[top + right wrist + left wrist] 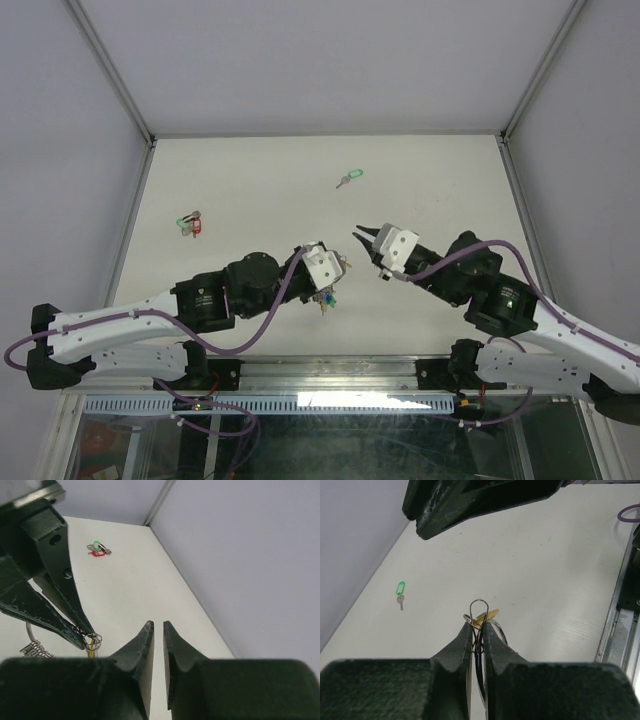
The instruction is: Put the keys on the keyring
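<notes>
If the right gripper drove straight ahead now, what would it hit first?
Probably bare table, then the wall. The right gripper points just beside the left gripper and its keyring, though depth is hard to judge.

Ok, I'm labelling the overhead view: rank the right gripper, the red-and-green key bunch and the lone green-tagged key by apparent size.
1. right gripper
2. red-and-green key bunch
3. green-tagged key, only slightly smaller than the bunch; a close call.

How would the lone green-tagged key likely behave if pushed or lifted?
The green-tagged key lies flat and small, so probably light; it would likely slide on the smooth table, not roll. Tag and key look loosely linked, so one may dangle when lifted.
</notes>
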Controlling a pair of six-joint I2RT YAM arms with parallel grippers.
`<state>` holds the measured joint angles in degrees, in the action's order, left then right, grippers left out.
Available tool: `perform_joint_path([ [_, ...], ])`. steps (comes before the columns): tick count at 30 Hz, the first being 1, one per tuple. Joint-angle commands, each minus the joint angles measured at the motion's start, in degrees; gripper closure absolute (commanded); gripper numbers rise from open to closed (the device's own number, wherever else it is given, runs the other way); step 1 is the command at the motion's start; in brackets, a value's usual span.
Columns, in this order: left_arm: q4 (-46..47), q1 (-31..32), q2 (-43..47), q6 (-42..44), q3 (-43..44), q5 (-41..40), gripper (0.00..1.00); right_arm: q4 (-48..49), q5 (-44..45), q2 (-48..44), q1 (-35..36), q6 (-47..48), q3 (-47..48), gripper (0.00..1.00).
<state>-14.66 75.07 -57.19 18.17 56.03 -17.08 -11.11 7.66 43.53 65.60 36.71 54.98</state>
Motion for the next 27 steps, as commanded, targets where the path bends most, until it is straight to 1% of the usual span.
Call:
perform_joint_path([
  [1, 6.63, 0.58, 2.83, -3.34, -1.07, -4.23, 1.00, 0.37, 8.35, -0.94, 0.00, -17.00, 3.74, 0.80],
  [3, 8.18, 0.53, 3.48, -3.81, -1.95, -6.22, 1.00, -1.99, 11.93, -0.01, -0.01, -27.01, 5.49, 0.74],
  [6, 10.47, 0.58, 4.15, -4.89, -2.99, -9.50, 1.00, -8.15, 14.19, 3.07, -0.02, -41.46, 9.64, 0.67],
  [9, 12.10, 0.55, 4.43, -5.47, -3.78, -11.93, 1.00, -12.80, 18.97, 5.21, 0.02, -56.95, 12.18, 0.66],
  [11, 12.89, 0.53, 4.45, -6.13, -4.13, -12.93, 1.00, -12.67, 19.67, 5.17, -0.01, -65.66, 11.14, 0.65],
  [13, 13.81, 0.54, 4.64, -6.61, -4.51, -13.04, 1.00, -11.36, 19.04, 5.26, -0.01, -71.86, 9.65, 0.62],
  [15, 14.46, 0.57, 4.72, -7.10, -4.72, -12.83, 1.00, -9.91, 17.95, 5.69, -0.12, -75.96, 8.61, 0.60],
  [17, 14.73, 0.59, 4.64, -7.39, -4.73, -12.80, 1.00, -8.03, 16.42, 6.19, -0.12, -77.71, 7.91, 0.58],
  [20, 14.74, 0.54, 4.59, -7.64, -4.54, -12.67, 1.00, -5.89, 14.14, 7.21, -0.12, -79.40, 7.21, 0.58],
  [27, 14.74, 0.53, 5.11, -7.63, -4.74, -12.02, 1.00, -6.15, 12.91, 10.03, -0.44, -81.21, 7.21, 0.58],
])
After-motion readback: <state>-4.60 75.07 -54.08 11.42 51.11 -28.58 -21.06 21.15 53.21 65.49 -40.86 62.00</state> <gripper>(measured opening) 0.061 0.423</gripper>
